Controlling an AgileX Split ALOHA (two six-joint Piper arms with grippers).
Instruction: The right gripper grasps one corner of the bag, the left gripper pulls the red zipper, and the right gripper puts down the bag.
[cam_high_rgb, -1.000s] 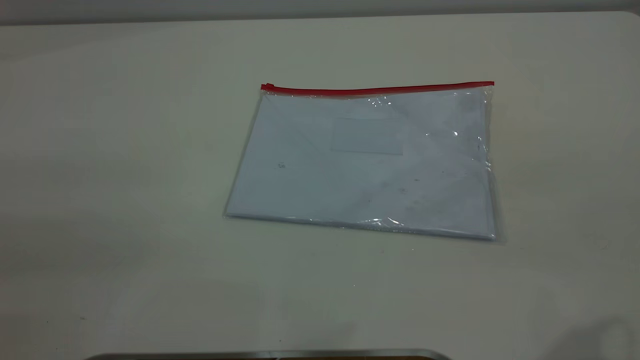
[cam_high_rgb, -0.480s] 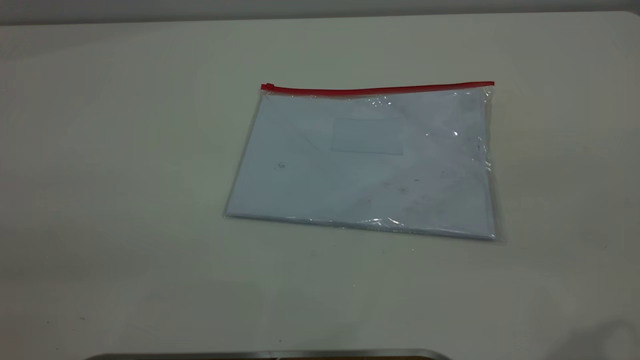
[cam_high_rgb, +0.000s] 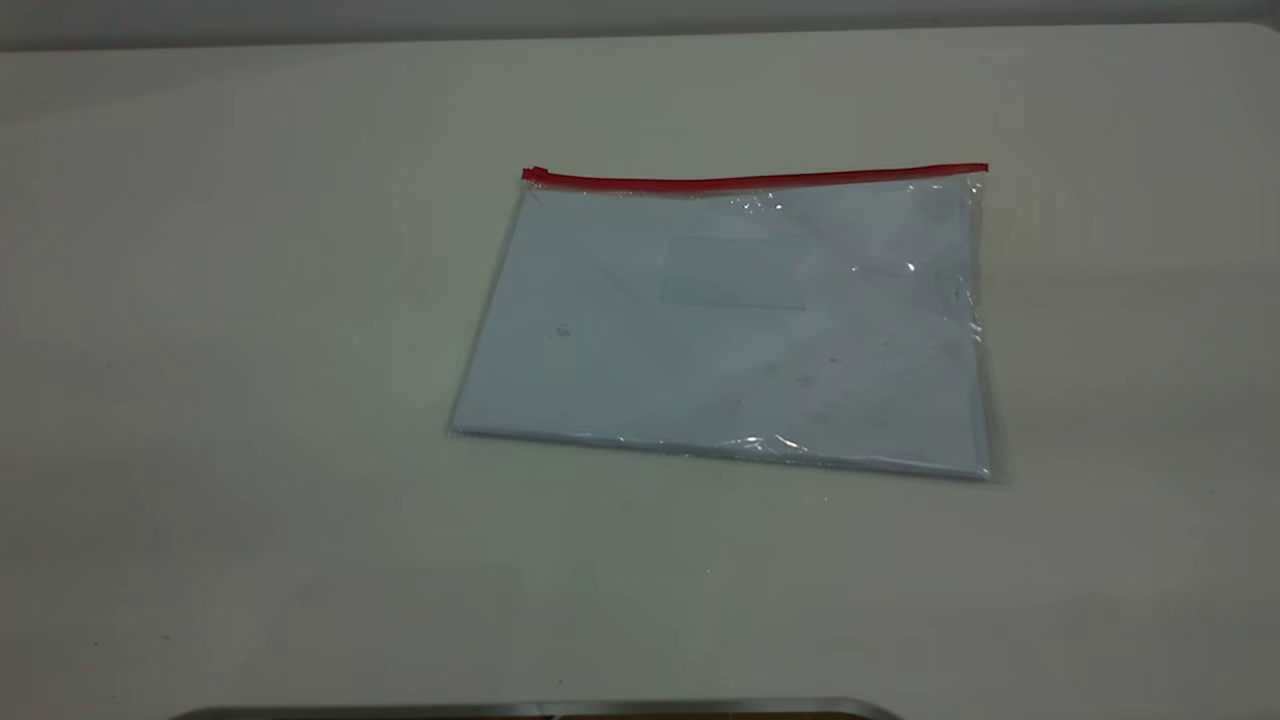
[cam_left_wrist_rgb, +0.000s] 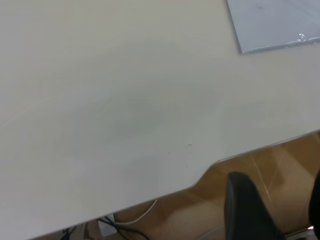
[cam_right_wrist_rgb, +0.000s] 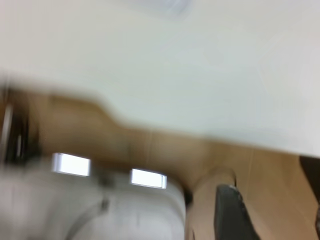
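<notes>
The bag (cam_high_rgb: 730, 330), a clear flat pouch with white paper inside, lies flat on the table in the exterior view. The red zipper (cam_high_rgb: 760, 181) runs along its far long edge, with the slider tab (cam_high_rgb: 536, 174) at the left end. Neither gripper shows in the exterior view. In the left wrist view, one corner of the bag (cam_left_wrist_rgb: 272, 22) lies far from my left gripper (cam_left_wrist_rgb: 280, 210), which hangs open and empty beyond the table's edge. My right gripper (cam_right_wrist_rgb: 272, 210) is also open and empty, off the table over the floor.
The pale table (cam_high_rgb: 250, 400) surrounds the bag on all sides. A metal rim (cam_high_rgb: 540, 708) runs along the near edge. The left wrist view shows the table's notched edge (cam_left_wrist_rgb: 200, 177), with cables and brown floor (cam_left_wrist_rgb: 200, 215) below it.
The bag has not moved. A faint shadow at the table's lower right corner in the exterior view has faded away.
</notes>
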